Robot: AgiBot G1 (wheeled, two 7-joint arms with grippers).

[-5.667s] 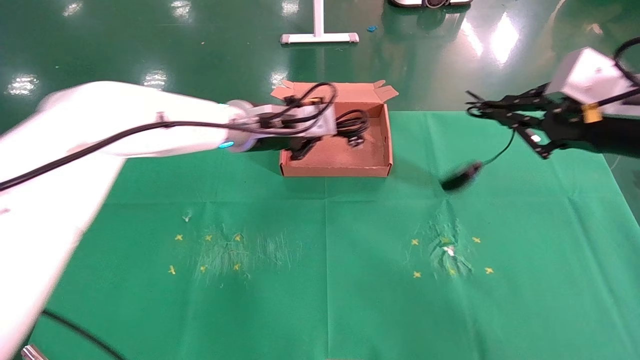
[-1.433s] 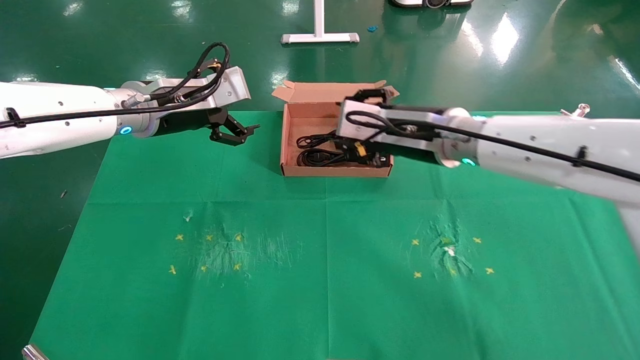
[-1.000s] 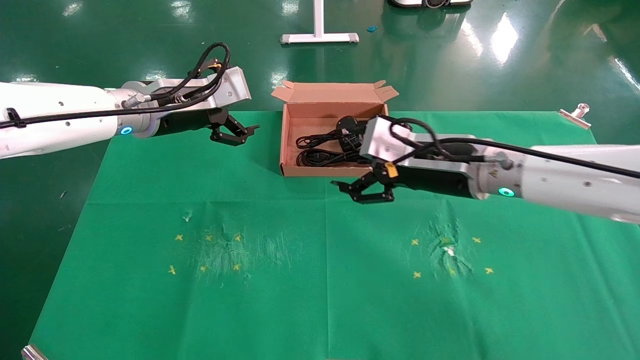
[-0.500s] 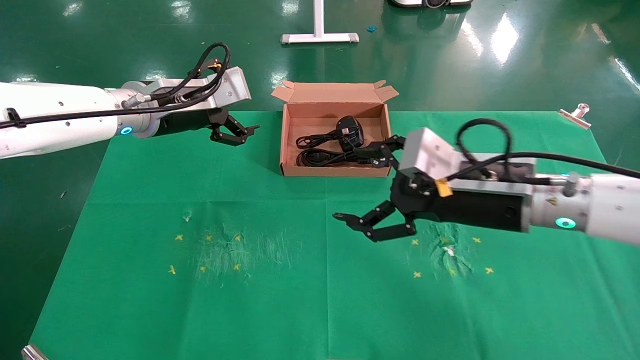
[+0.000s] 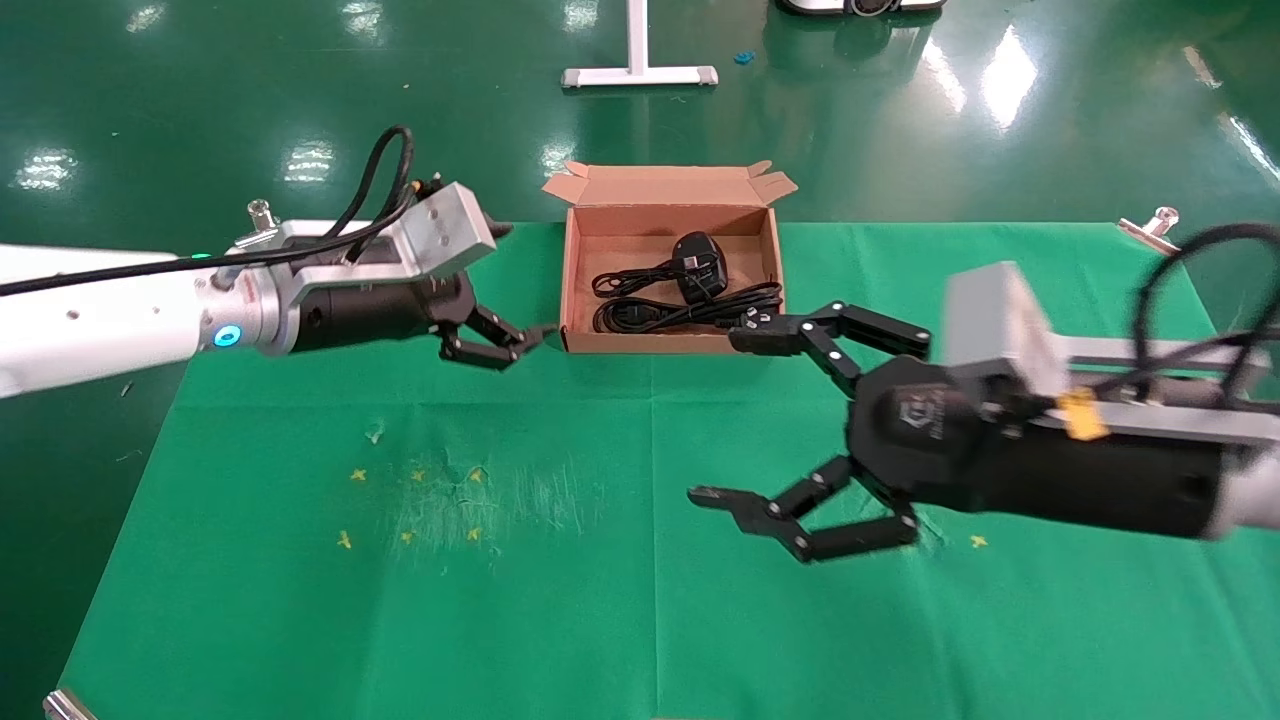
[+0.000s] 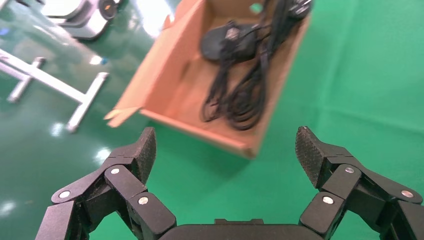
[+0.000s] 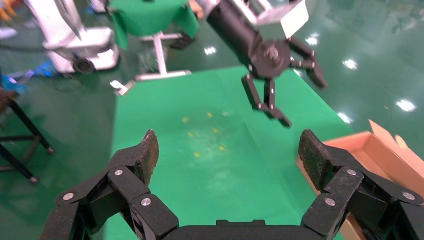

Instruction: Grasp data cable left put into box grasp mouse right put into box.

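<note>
The brown cardboard box stands at the far middle of the green cloth. Inside it lie the black mouse and the looped data cable. My left gripper hovers open and empty just left of the box's near-left corner. The left wrist view looks past the left gripper onto the box, the mouse and the data cable. My right gripper hangs wide open and empty in front of the box. The right wrist view has the right gripper over bare cloth, with a box corner.
Yellow cross marks sit on the worn cloth at near left. Metal clamps hold the cloth's far corners. A white stand base is on the green floor beyond the table. The left gripper shows far off in the right wrist view.
My right gripper let go of the mouse inside the box and drew back towards me, open. My left arm moved from over the box to just left of its near-left corner.
</note>
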